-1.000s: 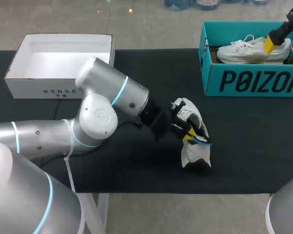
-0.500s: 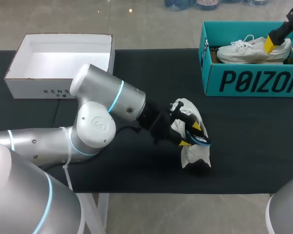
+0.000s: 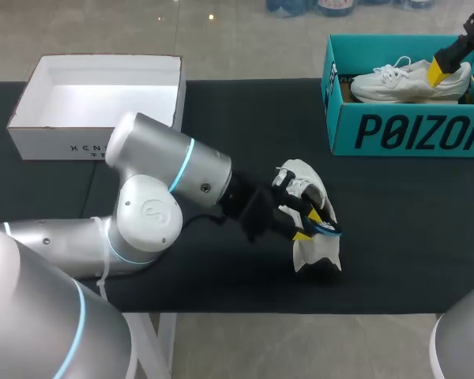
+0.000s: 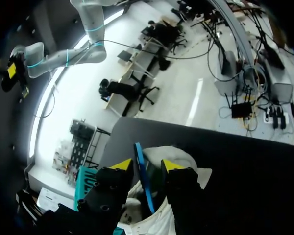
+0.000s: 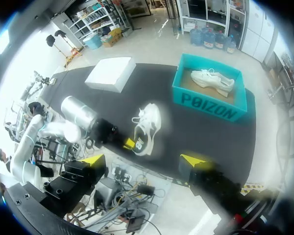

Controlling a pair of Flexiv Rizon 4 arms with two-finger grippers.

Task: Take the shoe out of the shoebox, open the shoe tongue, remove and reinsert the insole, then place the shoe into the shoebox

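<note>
Black matte table (image 3: 221,118): white lace-up shoe (image 3: 316,249) upright; thin curved blue insole (image 4: 142,171) between left jaws, grip cannot be told; right jaws spread wide, empty.

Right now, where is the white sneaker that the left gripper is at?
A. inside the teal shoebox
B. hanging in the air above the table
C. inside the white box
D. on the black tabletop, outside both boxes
D: the white sneaker lies on the black tabletop at the left gripper, apart from the teal shoebox, which holds a second sneaker, and from the white box.
</note>
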